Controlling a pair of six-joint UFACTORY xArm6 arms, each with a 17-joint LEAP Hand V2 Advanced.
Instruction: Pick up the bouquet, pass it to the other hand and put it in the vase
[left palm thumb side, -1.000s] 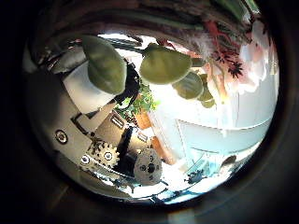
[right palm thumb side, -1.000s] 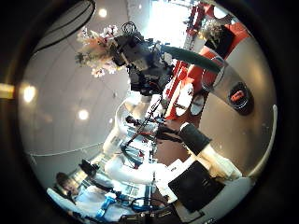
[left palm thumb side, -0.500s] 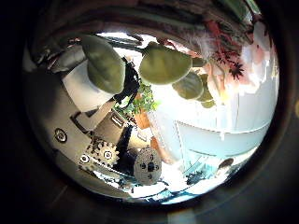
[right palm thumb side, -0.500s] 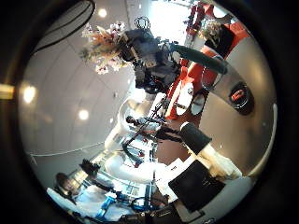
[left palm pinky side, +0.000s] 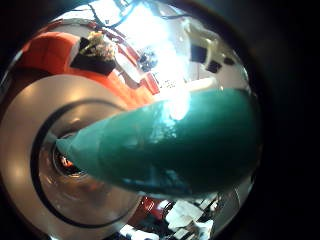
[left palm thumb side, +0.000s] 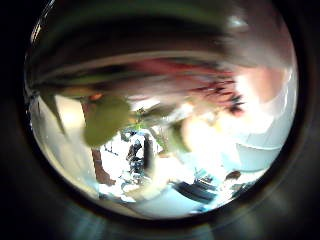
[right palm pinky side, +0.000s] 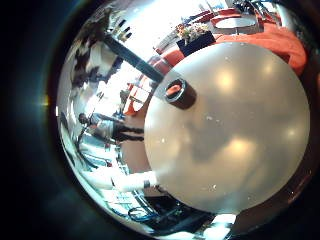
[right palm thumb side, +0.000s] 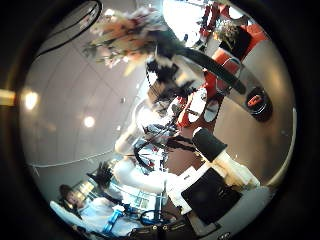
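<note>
In the right thumb side palm view the left hand (right palm thumb side: 168, 82) hangs over the round table, shut on the bouquet. Its flowers (right palm thumb side: 128, 35) stick out one side of the hand and its long stem (right palm thumb side: 215, 64) the other. The stem end is inside the tall clear vase (right palm thumb side: 258, 102) on the table, above its dark bottom. The left little finger side palm view is filled by the stem (left palm pinky side: 170, 140), its tip over the vase's dark round bottom (left palm pinky side: 62, 163). The left thumb side palm view shows flowers (left palm thumb side: 215, 85) close by and own fingertips (left palm thumb side: 105, 120). The right hand's finger (right palm thumb side: 218, 152) is straight and holds nothing.
The round table (right palm pinky side: 240, 120) fills the right little finger side palm view, with the vase (right palm pinky side: 180, 93) near its edge. Chairs and furniture (right palm pinky side: 215, 30) stand beyond the table.
The left hand has swung with the bouquet; the flowers sit higher and the stem reaches further into the vase. The left thumb side palm view has shifted and flowers fill more of it.
</note>
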